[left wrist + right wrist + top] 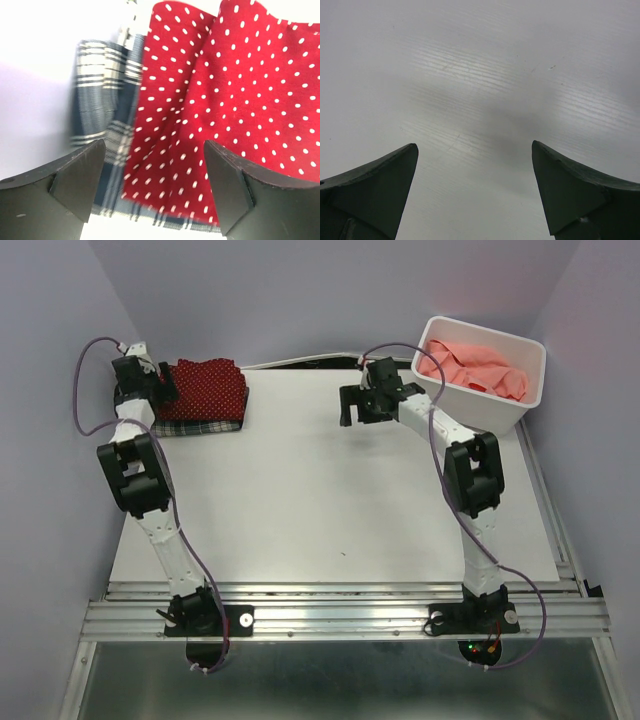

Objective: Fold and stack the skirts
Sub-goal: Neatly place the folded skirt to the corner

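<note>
Two arms are bolted to a ribbed metal rail (340, 618) at the near edge, both stretched toward the far side.

Bench (330, 510): flat white board, matt. Close up from the right wrist it shows faint fine grain and a few small scuffs.

Room: pale lilac-grey walls (300, 290) close in on the left, right and back, making a tight booth. Purple cables (80, 395) loop off each arm.

Far-left corner: red dotted skirt (205, 388) lies folded on top of plaid skirt (200, 427). From above only a strip of plaid shows along the near edge. The left wrist view shows a wider band of it down one side. The red cloth has soft creases and is not quite flat.

Left pincer (168, 388) sits at the left edge of that stack, low over it. Its jaws stand wide apart with nothing between them. The cloth lies below, and I cannot tell whether it is touched.

Far-right corner: white bin (500, 412) stands at the bench's edge. Salmon-pink skirt (475, 368) is bunched inside it, unfolded.

Right pincer (352, 405) hangs over bare bench just left of the bin, well apart from the stack. Its jaws are spread fully and hold nothing. Only a soft shadow falls on the white surface beneath.
</note>
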`<state>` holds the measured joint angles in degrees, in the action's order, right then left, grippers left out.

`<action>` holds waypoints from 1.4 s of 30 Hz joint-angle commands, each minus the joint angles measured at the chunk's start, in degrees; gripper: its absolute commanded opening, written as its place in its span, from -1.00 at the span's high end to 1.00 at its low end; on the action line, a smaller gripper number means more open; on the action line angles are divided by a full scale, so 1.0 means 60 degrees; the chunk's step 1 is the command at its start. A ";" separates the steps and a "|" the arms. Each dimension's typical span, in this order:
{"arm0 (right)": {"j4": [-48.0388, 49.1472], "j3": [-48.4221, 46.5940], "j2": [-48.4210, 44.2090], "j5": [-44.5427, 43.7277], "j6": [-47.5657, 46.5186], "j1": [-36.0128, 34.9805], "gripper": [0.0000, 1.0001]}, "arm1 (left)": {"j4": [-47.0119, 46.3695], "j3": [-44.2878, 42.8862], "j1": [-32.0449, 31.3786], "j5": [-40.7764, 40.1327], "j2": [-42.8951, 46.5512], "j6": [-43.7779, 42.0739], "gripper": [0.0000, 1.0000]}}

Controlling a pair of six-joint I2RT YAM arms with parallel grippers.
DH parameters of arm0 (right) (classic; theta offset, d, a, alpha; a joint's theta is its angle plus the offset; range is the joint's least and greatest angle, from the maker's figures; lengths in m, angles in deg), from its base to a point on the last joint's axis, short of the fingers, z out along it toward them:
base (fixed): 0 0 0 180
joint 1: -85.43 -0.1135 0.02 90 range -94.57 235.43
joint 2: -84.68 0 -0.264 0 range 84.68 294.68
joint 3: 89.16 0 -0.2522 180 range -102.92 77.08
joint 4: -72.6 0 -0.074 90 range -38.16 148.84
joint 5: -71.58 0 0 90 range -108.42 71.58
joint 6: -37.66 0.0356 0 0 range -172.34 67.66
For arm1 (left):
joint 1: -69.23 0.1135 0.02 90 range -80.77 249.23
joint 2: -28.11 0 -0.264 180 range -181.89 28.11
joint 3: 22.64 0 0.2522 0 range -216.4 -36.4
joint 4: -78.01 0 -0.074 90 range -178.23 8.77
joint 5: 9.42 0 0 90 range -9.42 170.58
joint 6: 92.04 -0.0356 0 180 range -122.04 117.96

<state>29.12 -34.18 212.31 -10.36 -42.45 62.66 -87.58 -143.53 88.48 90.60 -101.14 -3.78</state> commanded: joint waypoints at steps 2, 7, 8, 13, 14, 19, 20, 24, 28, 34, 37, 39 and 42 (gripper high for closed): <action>0.0104 -0.0118 -0.1174 -0.0317 -0.0213 0.0190 -1.00 | -0.0122 0.0699 0.0308 -0.0967 0.2378 -0.0617 -0.83; -0.0086 0.0101 -0.1598 0.0048 -0.0198 0.0600 -1.00 | 0.0638 0.1039 0.0264 -0.0192 0.3537 -0.1276 -0.97; -0.0087 0.0217 -0.1802 0.0151 -0.0169 0.0702 -1.00 | 0.0988 0.1024 0.0221 -0.0220 0.3843 -0.1394 -0.97; -0.0057 0.1474 -0.2565 0.0648 -0.0198 0.1391 -1.00 | 0.2380 0.0834 -0.0292 -0.0893 0.4475 -0.2359 -0.97; -0.0028 0.1681 -0.2842 0.0737 -0.0329 0.1580 -1.00 | 0.2470 0.0979 -0.0553 -0.0966 0.4607 -0.2449 -0.97; 0.0351 0.3407 -0.3897 0.0971 -0.0652 0.1816 -1.00 | 0.2311 0.2238 -0.1930 -0.1915 0.5572 -0.2684 -0.97; 0.0396 0.3629 -0.4059 0.1045 -0.0652 0.1903 -1.00 | 0.2252 0.2545 -0.2281 -0.2166 0.5706 -0.2684 -0.97; 0.0862 0.5151 -0.5053 0.1790 -0.0682 0.1904 -1.00 | 0.1930 0.4565 -0.4432 -0.2491 0.6306 -0.2494 -0.97; 0.1770 0.7140 -0.5773 0.1953 -0.0755 0.1904 -1.00 | 0.1198 0.6397 -0.5343 -0.1020 0.7141 -0.1780 -0.97; 0.3118 0.9646 -0.6974 0.2421 -0.0652 0.1904 -1.00 | -0.0121 0.8508 -0.6839 -0.0586 0.7830 -0.1351 -0.97; 0.3429 1.0250 -0.7575 0.2451 -0.0740 0.1904 -1.00 | -0.0400 0.8788 -0.7045 -0.0499 0.7962 -0.1366 -0.97; 0.3429 1.0369 -0.7751 0.2510 -0.0813 0.1904 -1.00 | -0.0400 0.8817 -0.7133 -0.0411 0.7948 -0.1336 -0.97; 0.3429 1.0516 -0.7883 0.2496 -0.0887 0.1817 -1.00 | -0.0474 0.8876 -0.7236 -0.0367 0.7977 -0.1365 -0.97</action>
<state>43.81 28.02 167.90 3.41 -46.39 74.36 -86.12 -91.12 45.42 87.35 -56.29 -12.65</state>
